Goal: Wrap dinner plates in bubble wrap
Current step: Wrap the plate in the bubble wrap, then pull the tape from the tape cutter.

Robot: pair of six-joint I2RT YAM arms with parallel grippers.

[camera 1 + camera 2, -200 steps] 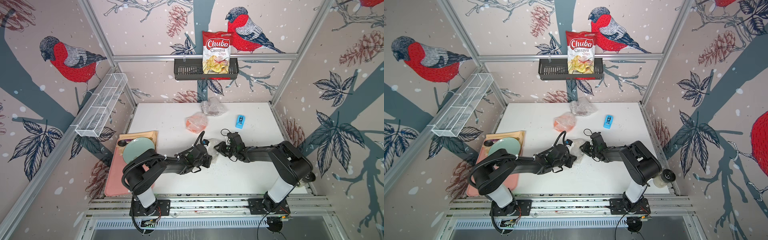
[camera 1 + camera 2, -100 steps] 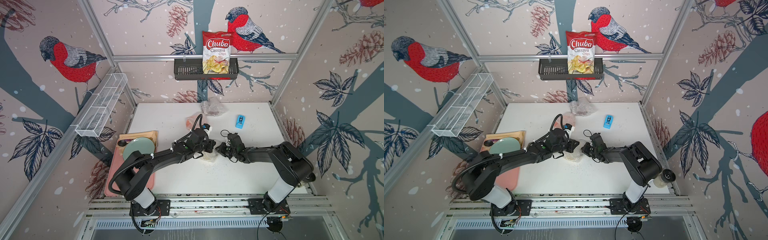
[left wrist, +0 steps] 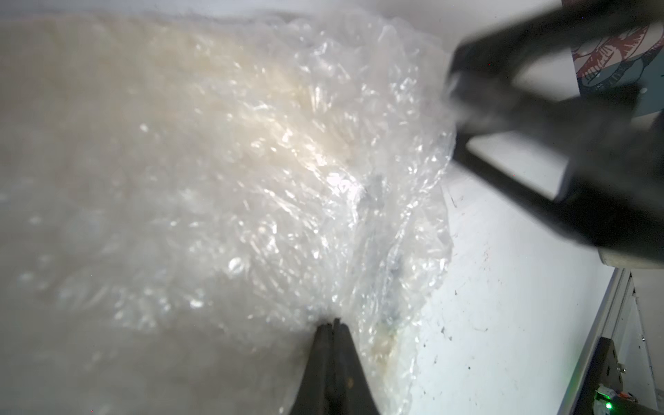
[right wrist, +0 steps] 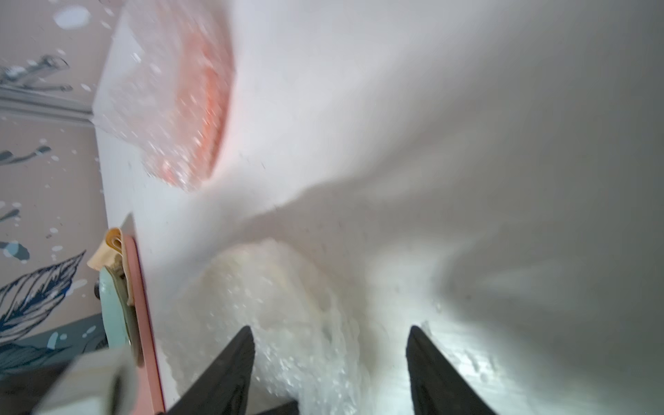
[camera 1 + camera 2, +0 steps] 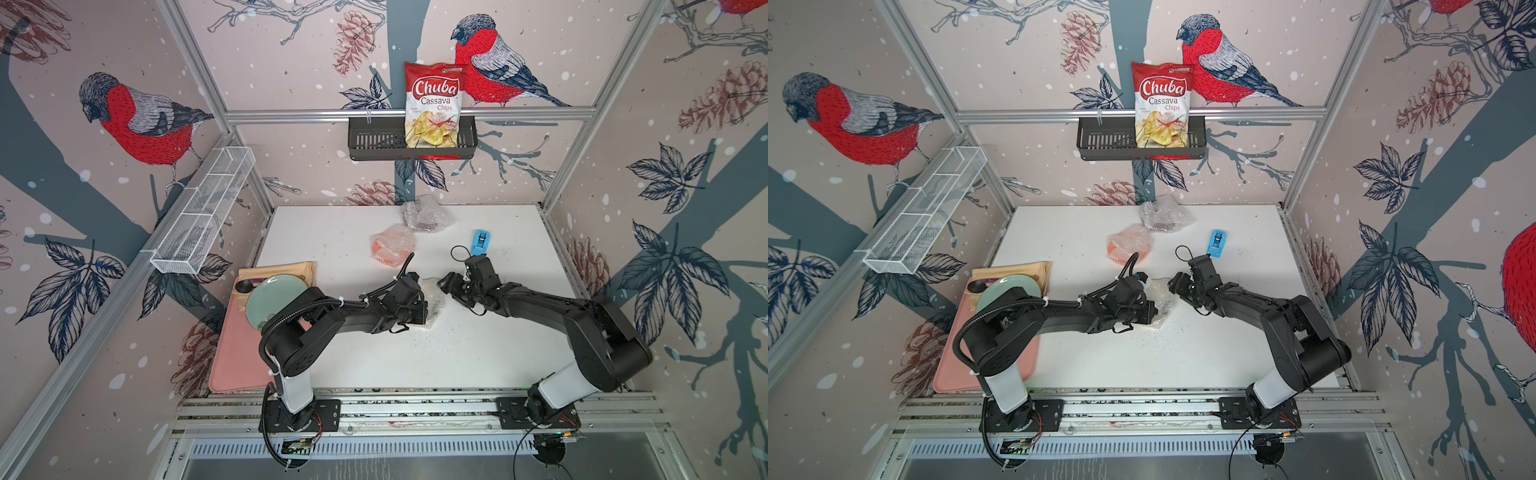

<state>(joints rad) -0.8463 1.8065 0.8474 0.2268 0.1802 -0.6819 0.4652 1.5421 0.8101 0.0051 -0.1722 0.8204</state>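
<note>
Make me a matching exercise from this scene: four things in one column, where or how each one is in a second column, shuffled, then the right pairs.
Things
1. chips bag
2. green plate
3. orange plate
4. left gripper

Place or state
A. over the pink tray
B. shut on bubble wrap
C. standing in the black basket on the back wall
D. wrapped, lying on the white table

Pairs: 1-C, 2-A, 3-D, 4-B
</note>
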